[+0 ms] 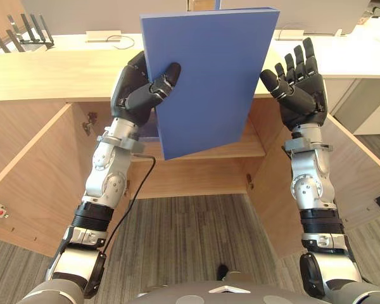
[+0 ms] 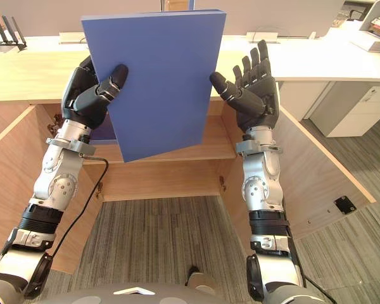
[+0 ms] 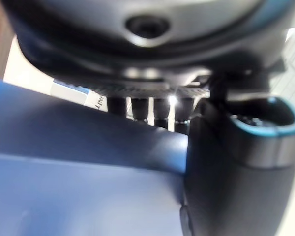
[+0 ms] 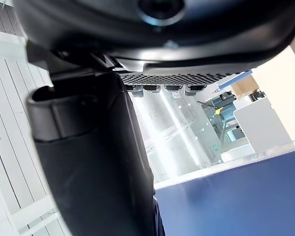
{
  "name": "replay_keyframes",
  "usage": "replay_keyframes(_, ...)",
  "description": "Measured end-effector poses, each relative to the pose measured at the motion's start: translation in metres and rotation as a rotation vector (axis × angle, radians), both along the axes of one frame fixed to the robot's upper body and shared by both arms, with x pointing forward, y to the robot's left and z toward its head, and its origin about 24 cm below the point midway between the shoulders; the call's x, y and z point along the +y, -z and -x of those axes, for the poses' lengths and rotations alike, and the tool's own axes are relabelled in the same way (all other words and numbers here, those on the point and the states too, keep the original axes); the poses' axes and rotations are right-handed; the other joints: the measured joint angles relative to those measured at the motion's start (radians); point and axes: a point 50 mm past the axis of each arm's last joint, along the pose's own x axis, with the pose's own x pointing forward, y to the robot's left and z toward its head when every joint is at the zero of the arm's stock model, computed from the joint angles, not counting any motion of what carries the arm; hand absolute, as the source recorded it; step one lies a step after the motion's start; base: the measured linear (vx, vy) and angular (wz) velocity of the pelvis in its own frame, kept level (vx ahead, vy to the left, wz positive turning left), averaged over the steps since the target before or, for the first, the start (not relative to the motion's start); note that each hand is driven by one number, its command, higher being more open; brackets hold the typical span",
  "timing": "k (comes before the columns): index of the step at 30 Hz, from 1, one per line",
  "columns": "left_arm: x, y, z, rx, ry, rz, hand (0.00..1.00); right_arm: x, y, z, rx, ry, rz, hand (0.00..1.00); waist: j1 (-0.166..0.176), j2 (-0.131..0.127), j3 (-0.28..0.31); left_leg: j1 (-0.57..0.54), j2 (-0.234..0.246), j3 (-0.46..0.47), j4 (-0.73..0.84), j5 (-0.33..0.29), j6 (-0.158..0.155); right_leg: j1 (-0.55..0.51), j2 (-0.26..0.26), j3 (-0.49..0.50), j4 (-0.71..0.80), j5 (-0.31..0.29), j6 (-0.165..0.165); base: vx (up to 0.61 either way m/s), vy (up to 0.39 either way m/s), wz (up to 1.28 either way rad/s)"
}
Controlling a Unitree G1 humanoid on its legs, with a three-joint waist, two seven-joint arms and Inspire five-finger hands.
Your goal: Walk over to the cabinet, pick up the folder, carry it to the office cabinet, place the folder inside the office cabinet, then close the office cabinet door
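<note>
A blue folder (image 1: 206,76) is held upright and slightly tilted in front of the open wooden office cabinet (image 1: 196,168). My left hand (image 1: 139,88) grips the folder's left edge, thumb across its front face and fingers behind. The folder (image 3: 78,187) also fills much of the left wrist view, under the thumb (image 3: 236,172). My right hand (image 1: 297,82) is raised just right of the folder, fingers straight and spread, palm toward the folder's right edge without clasping it. The folder (image 4: 236,196) shows past the right hand in its wrist view.
Both cabinet doors stand open: the left door (image 1: 25,177) and the right door (image 1: 342,171) swing out to either side. A shelf (image 1: 240,149) runs across the cabinet's inside. A light wooden counter (image 1: 50,73) tops it. White drawers (image 2: 361,107) stand at the right.
</note>
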Motion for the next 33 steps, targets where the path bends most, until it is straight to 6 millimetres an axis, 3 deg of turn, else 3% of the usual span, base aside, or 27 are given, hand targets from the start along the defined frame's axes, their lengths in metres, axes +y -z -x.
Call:
replay_keyframes(6,-0.017,-0.011,-0.008,-0.038,0.075,-0.030,0.00,0.006,-0.008,-0.019,-0.005,-0.058,-0.037,1.00,0.009,-0.011,0.004,-0.005,0.000,-0.008,0.001,0.003,0.004,0.000,-0.002,-0.007,-0.001,0.000,0.000,0.00,0.000,0.03)
replay_keyframes(17,-0.018,-0.019,-0.017,-0.044,0.066,-0.033,0.00,0.008,-0.010,-0.041,0.040,-0.086,-0.041,1.00,0.013,-0.028,0.002,-0.008,0.000,-0.018,0.001,0.004,0.005,0.001,-0.003,-0.011,-0.002,0.000,0.000,0.01,0.003,0.01)
replay_keyframes(22,-0.014,-0.024,-0.018,-0.058,0.060,-0.044,0.00,0.005,-0.016,-0.046,0.058,-0.119,0.049,1.00,0.018,-0.036,0.002,-0.007,-0.001,-0.019,0.001,0.004,0.006,0.003,-0.005,-0.011,-0.002,0.000,0.000,0.00,0.000,0.00)
replay_keyframes(33,-0.007,-0.063,-0.028,-0.169,0.130,-0.096,0.00,0.035,-0.048,-0.055,-0.018,-0.271,0.242,1.00,0.018,-0.042,-0.001,-0.001,0.002,-0.008,-0.003,0.005,0.007,0.003,0.000,-0.005,-0.004,0.000,0.000,0.00,0.000,-0.01)
